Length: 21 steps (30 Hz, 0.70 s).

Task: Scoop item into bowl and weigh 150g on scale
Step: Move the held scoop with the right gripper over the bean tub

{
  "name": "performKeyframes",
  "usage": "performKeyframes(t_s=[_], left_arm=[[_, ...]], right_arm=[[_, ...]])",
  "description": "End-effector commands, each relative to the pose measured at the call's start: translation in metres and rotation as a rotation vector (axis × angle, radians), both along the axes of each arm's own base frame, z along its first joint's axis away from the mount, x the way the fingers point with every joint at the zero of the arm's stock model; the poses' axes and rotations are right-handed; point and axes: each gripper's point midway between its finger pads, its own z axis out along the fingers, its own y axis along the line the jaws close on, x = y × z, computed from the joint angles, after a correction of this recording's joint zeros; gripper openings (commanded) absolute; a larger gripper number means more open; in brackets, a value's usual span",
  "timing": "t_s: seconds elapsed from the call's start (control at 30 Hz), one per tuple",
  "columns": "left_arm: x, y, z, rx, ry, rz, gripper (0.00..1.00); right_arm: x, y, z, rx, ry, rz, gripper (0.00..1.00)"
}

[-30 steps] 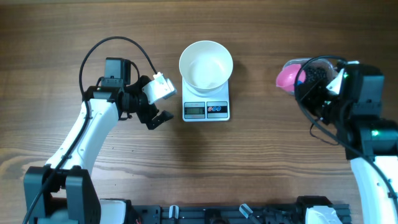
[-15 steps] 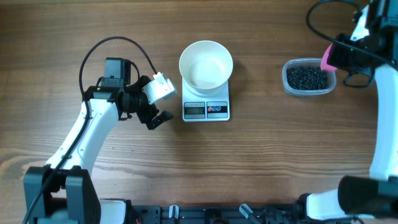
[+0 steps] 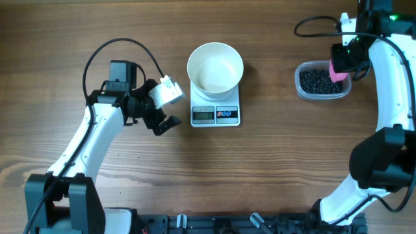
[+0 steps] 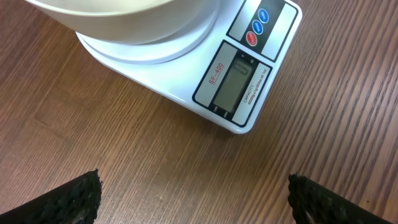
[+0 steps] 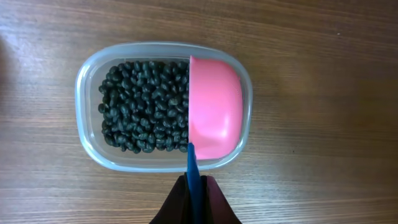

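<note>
Left wrist view: the bowl (image 4: 124, 18), cut off by the top edge, hides the far part of the scale (image 4: 239, 81); of the left gripper (image 4: 199, 202) only two dark jaw tips enter at the bottom corners. Right wrist view: the pink scoop (image 5: 214, 112) covers the item (image 5: 140, 109) at the right end of the tub (image 5: 84, 118); its blue handle vanishes between the jaws of the right gripper (image 5: 196, 199). Overhead: the display (image 3: 203, 116) digits are too small to read.

"SF-400" printed on the scale (image 4: 231, 79)
</note>
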Motion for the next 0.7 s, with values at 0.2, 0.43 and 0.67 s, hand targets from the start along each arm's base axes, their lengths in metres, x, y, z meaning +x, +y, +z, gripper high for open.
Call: performKeyframes(t_s=[0.2, 0.43, 0.67], left_arm=[[-0.003, -0.002, -0.004, -0.018, 0.014, -0.011, 1.00], [-0.003, -0.002, -0.004, -0.018, 0.014, -0.011, 1.00], [-0.003, -0.002, -0.004, -0.018, 0.014, -0.011, 1.00]], right_arm=[[0.003, -0.006, -0.027, -0.016, 0.045, -0.004, 0.04], [0.001, 0.004, -0.049, 0.049, 0.054, -0.020, 0.04], [-0.024, 0.038, -0.080, 0.231, 0.148, 0.008, 0.04]])
